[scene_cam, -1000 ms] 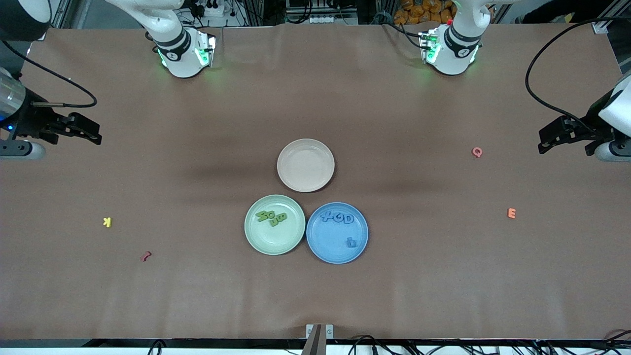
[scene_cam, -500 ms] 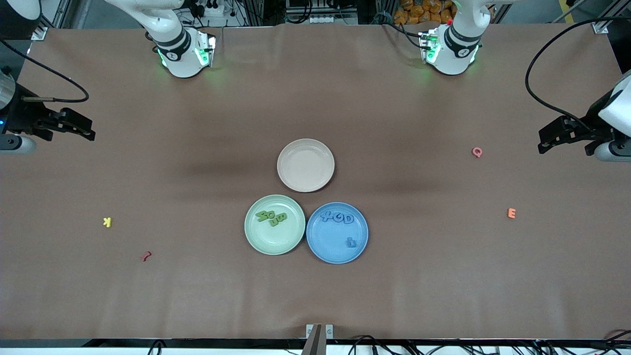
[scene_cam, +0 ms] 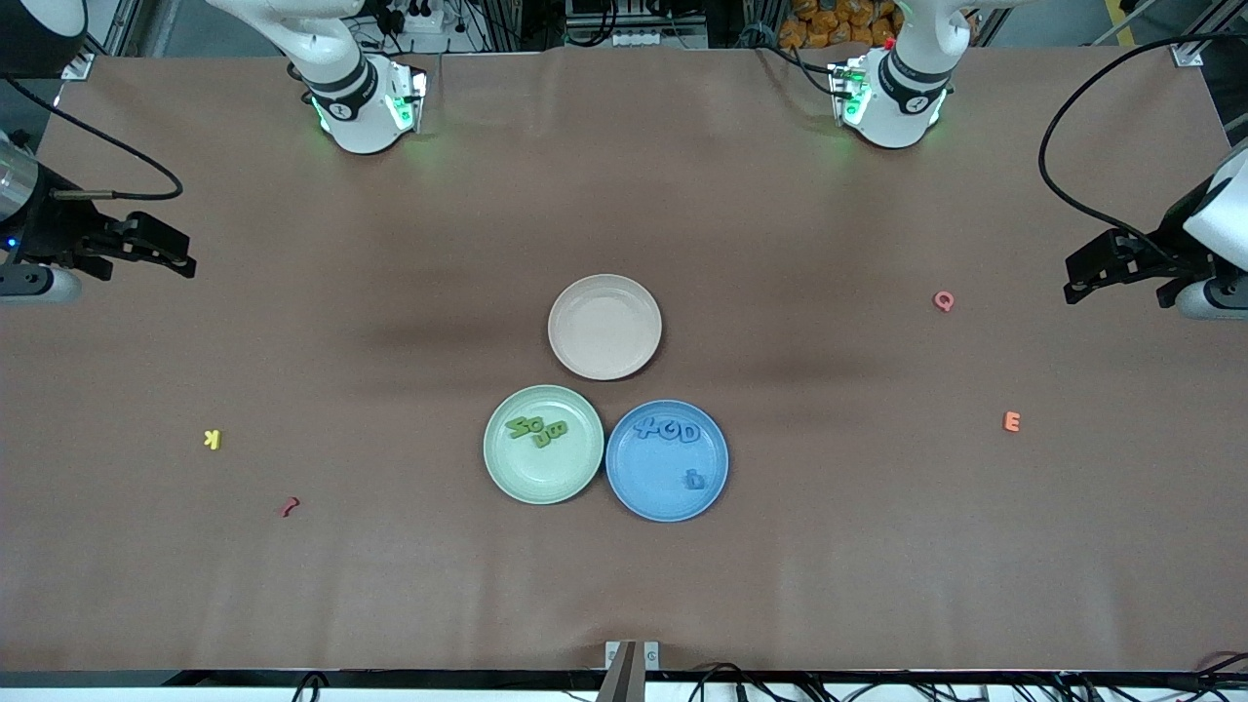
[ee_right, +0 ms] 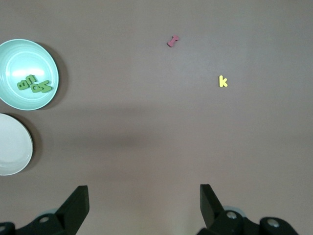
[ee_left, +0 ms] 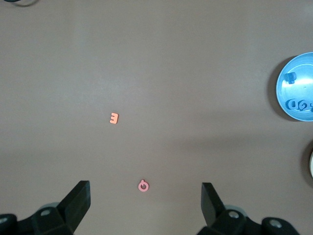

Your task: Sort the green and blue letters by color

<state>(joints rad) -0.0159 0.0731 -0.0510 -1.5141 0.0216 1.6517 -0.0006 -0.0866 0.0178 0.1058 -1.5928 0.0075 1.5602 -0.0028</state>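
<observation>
**Green and blue all plated, both claws standing released at the ends**

Green on green, blue on blue, that is how things are lying right now. Starting nearest the front camera, the dark red letter point(scene_cam: 289, 506) and the yellow K point(scene_cam: 212, 439) are sitting on the bare brown surface point(scene_cam: 624, 585) toward the right arm's end. At mid-surface the green plate point(scene_cam: 507, 478) is carrying the green letters point(scene_cam: 536, 429) in one tight cluster, and touching it, toward the left arm's end, the blue plate point(scene_cam: 653, 497) is holding the blue letters point(scene_cam: 668, 430), three in a row with a fourth point(scene_cam: 694, 479) lying apart and nearer the camera. Orange E point(scene_cam: 1011, 421) and pink Q point(scene_cam: 943, 300) are resting toward the left arm's end. Farther on, the white plate point(scene_cam: 575, 351) is sitting with nothing in it.

Up at the ends, the right claw point(scene_cam: 171, 258) is hanging over its edge of the surface, jaws spread and gripping nothing; the left claw point(scene_cam: 1082, 283) is waiting likewise, released. Both are sitting well apart from the plates, which lie straight inward from each. I am judging the sort complete: no blue or green letter is showing loose, so neither arm is looking nearer to any remaining job.
</observation>
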